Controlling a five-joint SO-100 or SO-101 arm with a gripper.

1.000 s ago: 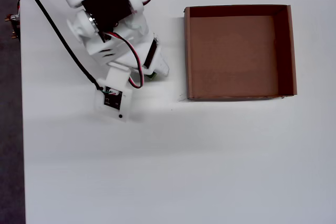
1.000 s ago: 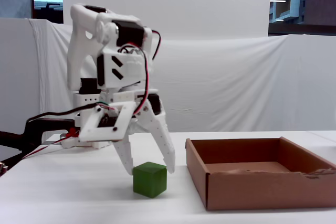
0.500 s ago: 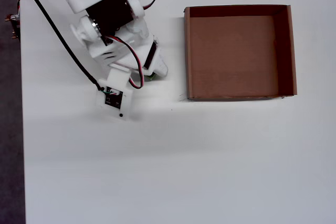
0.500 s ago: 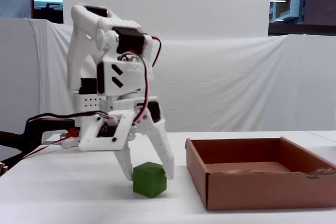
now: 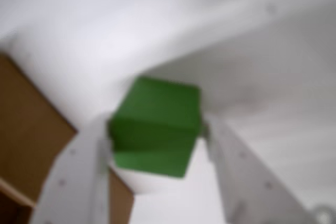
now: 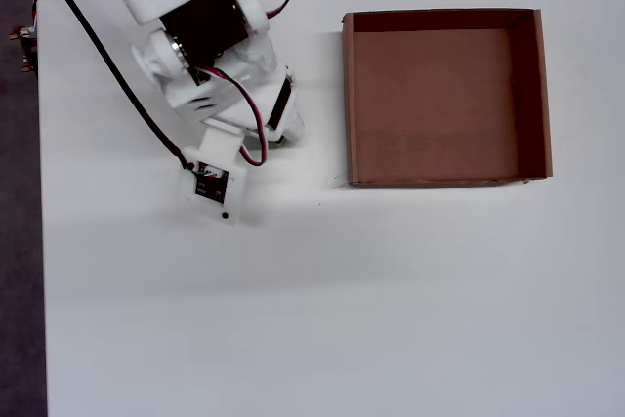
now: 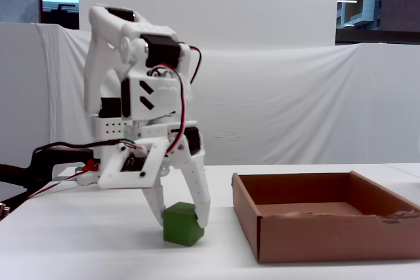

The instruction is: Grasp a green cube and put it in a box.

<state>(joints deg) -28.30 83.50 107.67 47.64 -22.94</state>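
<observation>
The green cube sits between my gripper's two white fingers, and both press its sides. In the fixed view the cube is slightly tilted, at or just above the white table, with my gripper shut on it. I cannot tell if it touches the table. The brown cardboard box stands empty to the right of the cube, a short gap away. In the overhead view the box is at the upper right, and the arm hides the cube. A box corner shows at the left of the wrist view.
The table is white and plain. Black and red cables run from the arm's base at the upper left in the overhead view. A white cloth backdrop hangs behind the table.
</observation>
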